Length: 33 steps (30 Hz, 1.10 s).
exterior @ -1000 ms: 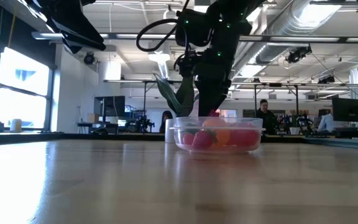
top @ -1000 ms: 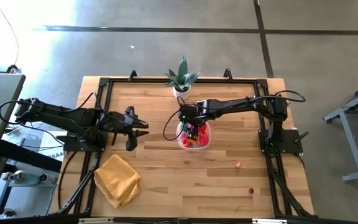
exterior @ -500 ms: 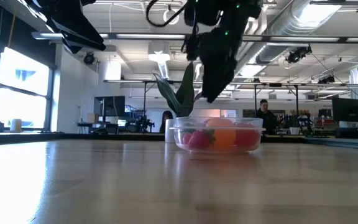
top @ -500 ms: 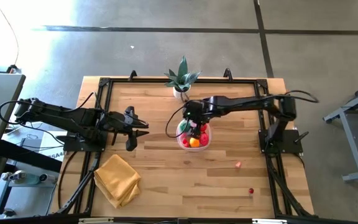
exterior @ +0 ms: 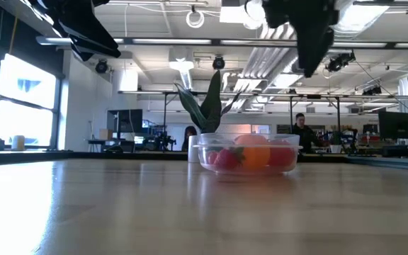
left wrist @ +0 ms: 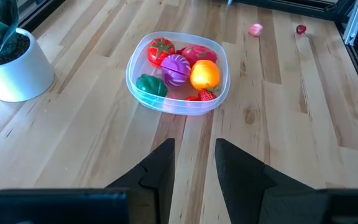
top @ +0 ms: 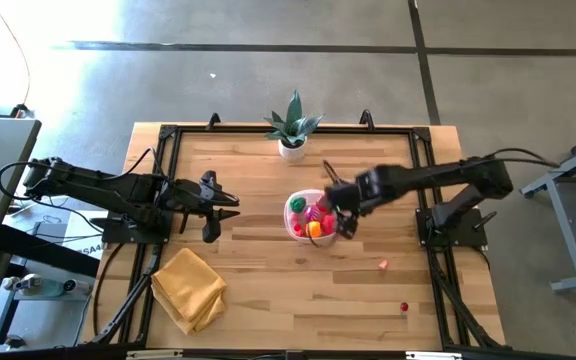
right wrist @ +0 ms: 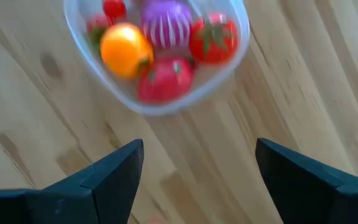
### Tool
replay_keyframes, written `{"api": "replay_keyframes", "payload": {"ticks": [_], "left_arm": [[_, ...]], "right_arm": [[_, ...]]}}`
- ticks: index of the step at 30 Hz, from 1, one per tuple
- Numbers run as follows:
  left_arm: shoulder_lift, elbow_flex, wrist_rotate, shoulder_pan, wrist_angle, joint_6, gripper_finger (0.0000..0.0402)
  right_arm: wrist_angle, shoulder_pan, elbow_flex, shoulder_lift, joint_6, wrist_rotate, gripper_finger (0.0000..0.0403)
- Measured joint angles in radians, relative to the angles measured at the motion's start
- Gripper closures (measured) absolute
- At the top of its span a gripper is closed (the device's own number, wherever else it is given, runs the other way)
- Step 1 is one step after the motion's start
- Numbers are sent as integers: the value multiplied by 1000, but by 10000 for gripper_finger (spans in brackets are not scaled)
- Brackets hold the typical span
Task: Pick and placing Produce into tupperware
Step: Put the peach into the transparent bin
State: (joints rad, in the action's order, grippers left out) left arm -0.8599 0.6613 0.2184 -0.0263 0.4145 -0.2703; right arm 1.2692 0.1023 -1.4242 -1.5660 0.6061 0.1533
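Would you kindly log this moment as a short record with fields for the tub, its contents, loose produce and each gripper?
tub: clear tupperware mid-table, upright
contents: orange piece, magenta piece, green piece, several red ones
loose produce: pink piece and red piece on the table, on the right arm's side
right gripper: open, empty, above the tub's right edge
left gripper: mostly closed, empty, waiting left of the tub

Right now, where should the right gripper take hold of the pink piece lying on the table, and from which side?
Probably from straight above, across its middle: the pink piece is small and rounded and lies alone on the wood. The open right gripper hovers beside the tub.
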Motion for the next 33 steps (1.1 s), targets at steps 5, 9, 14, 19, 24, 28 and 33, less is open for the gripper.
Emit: {"api": "replay_keyframes", "payload": {"ticks": [5, 9, 14, 19, 24, 28, 33], "left_arm": [[0, 0, 0, 0, 0, 0, 295], [0, 0, 0, 0, 0, 0, 295], [0, 0, 0, 0, 0, 0, 295], [0, 0, 0, 0, 1, 0, 295], [0, 0, 0, 0, 2, 0, 295], [0, 0, 0, 0, 2, 0, 295], [0, 0, 0, 0, 2, 0, 295]], "right_arm": [[130, 157, 0, 2, 238, 75, 101], [208, 272, 8, 2, 484, 83, 101], [179, 393, 135, 21, 728, 46, 101], [-26, 469, 307, 70, 840, 24, 101], [-195, 518, 460, 114, 928, -14, 101], [-325, 536, 561, 142, 942, -41, 101], [-424, 536, 649, 160, 963, -72, 101]]}}
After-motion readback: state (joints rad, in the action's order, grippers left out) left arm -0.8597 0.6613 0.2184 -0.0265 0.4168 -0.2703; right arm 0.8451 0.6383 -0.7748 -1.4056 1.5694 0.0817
